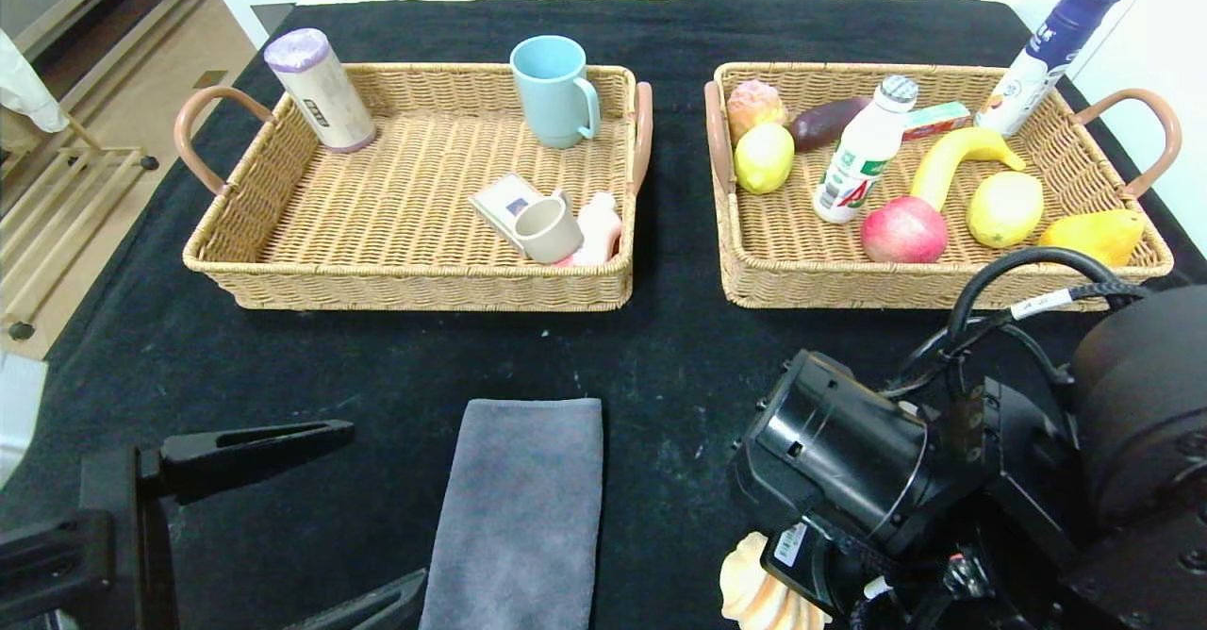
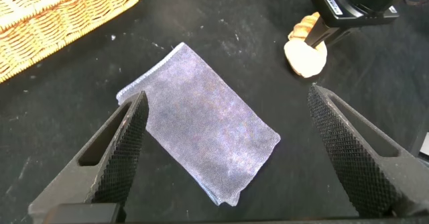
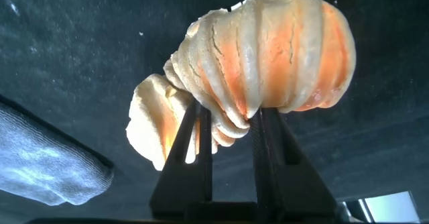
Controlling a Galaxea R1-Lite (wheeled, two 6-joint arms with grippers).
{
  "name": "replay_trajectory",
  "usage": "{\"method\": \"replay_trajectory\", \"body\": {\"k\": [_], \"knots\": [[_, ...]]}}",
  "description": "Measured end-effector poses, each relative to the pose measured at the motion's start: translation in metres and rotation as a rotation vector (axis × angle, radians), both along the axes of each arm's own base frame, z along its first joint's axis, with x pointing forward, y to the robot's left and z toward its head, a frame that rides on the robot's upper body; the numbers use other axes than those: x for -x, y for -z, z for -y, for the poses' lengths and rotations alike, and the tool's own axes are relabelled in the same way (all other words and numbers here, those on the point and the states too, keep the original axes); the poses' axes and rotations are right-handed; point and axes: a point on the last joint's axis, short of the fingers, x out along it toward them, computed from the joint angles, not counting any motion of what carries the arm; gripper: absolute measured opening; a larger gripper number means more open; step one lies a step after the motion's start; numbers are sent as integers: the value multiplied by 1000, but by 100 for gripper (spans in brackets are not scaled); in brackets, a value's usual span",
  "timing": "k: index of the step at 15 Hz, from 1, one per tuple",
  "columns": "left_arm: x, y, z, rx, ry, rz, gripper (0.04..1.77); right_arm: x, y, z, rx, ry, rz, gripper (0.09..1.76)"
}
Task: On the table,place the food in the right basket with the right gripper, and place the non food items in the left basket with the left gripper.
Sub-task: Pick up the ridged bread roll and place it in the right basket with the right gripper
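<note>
My right gripper [image 1: 771, 581] is shut on a cream and orange croissant [image 1: 752, 594] at the table's front, right of the grey cloth [image 1: 520, 507]. In the right wrist view the fingers [image 3: 268, 150] pinch the croissant [image 3: 275, 46] at its middle, low over the black table. I cannot tell whether it is off the surface. My left gripper [image 1: 388, 503] is open and empty, hovering just left of the cloth. In the left wrist view the cloth [image 2: 201, 137] lies flat between the fingers [image 2: 127, 143], and the croissant [image 2: 305, 53] lies beyond it.
The left basket [image 1: 405, 272] holds a purple-capped canister [image 1: 321, 91], a blue mug [image 1: 556, 91], a beige cup [image 1: 549, 229] and small items. The right basket [image 1: 849, 295] holds fruit, a white bottle [image 1: 863, 154] and a blue-capped bottle [image 1: 1051, 50].
</note>
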Motion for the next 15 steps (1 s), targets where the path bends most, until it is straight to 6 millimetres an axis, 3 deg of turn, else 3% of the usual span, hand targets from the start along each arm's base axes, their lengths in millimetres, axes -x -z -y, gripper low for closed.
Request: {"method": "replay_trajectory", "body": {"k": [5,15], "knots": [[1,1,2,-1,16,-3,172,20,-19,4,33,-91,66,41],[2,2,2,-1,18,-5,172,56,-59,47,174,-445,207,40]]}}
